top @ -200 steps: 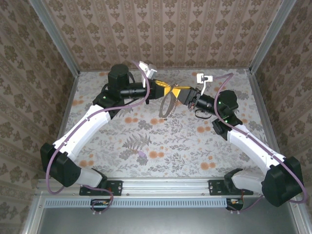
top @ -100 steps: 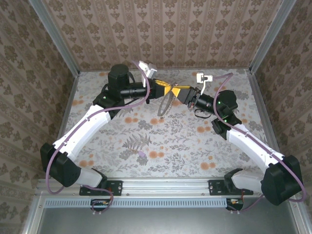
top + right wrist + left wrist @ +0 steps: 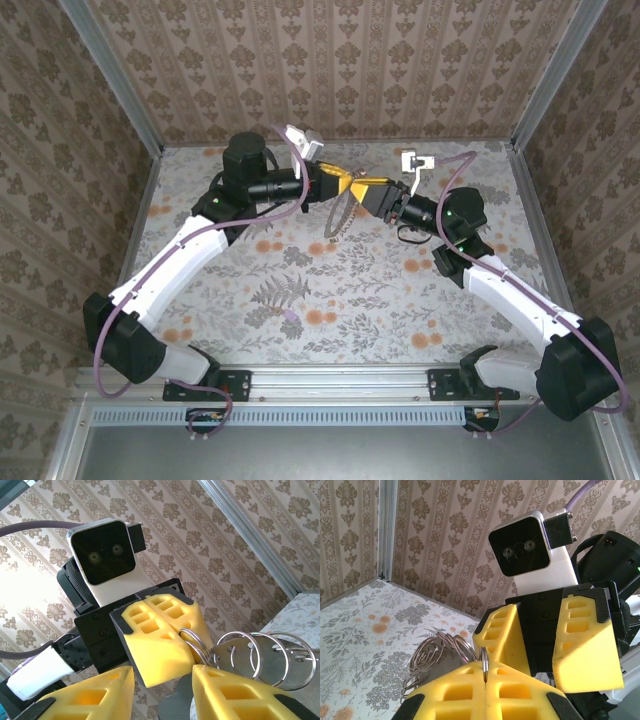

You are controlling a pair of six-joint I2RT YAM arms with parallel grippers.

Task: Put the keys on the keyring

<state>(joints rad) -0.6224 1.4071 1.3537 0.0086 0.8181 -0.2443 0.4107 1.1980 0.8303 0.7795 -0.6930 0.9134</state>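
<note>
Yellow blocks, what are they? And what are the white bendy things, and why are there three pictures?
The white bendy things are two robot arms bolted to a flowery table. One picture looks down from above. The other two come from small cameras on each arm's wrist, so each one sees the other arm up close. The yellow blocks are fingers: each arm ends in a two-finger end effector, its grabbing part. The left end effector is pinched shut on a thin wire ring. A bunch of smaller rings hangs next to it. The right end effector faces it with its fingers apart.
</note>
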